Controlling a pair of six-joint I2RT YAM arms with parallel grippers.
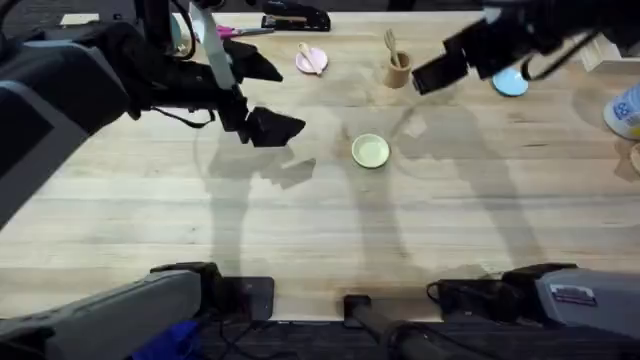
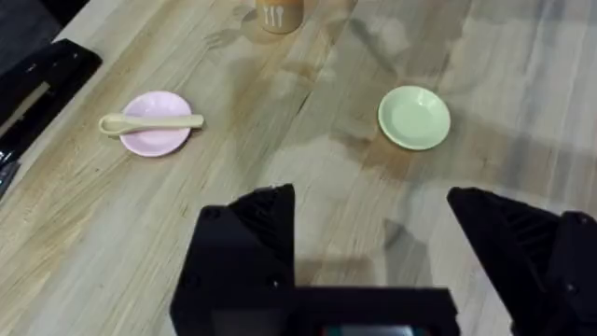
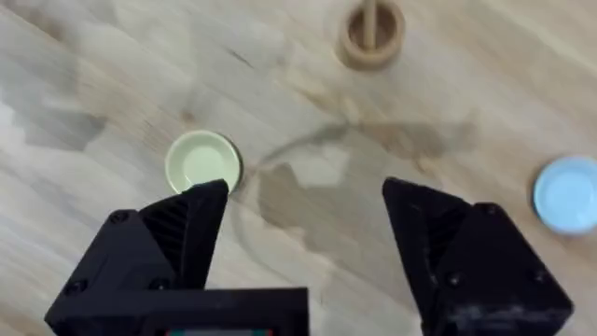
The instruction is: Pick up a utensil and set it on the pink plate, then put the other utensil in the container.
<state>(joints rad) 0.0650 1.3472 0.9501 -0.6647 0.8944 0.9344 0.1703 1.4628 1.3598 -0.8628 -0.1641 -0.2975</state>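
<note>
The wooden spoon (image 1: 311, 58) (image 2: 149, 121) lies across the small pink plate (image 1: 303, 64) (image 2: 160, 143) at the back of the table. The wooden fork (image 1: 391, 45) (image 3: 369, 21) stands in the tan wooden container (image 1: 397, 74) (image 3: 371, 37) (image 2: 279, 13), tines up. My left gripper (image 1: 268, 96) (image 2: 373, 224) hovers open and empty above the table, left of the pink plate. High beside the container, on its right, my right gripper (image 1: 440, 68) (image 3: 308, 210) is also open and empty.
A pale yellow plate (image 1: 371, 151) (image 2: 414, 117) (image 3: 202, 161) sits mid-table. A light blue plate (image 1: 510, 83) (image 3: 566, 193) lies right of the container. A black stapler (image 1: 295, 18) (image 2: 42, 79) is at the back edge, and a bottle (image 1: 625, 110) at the far right.
</note>
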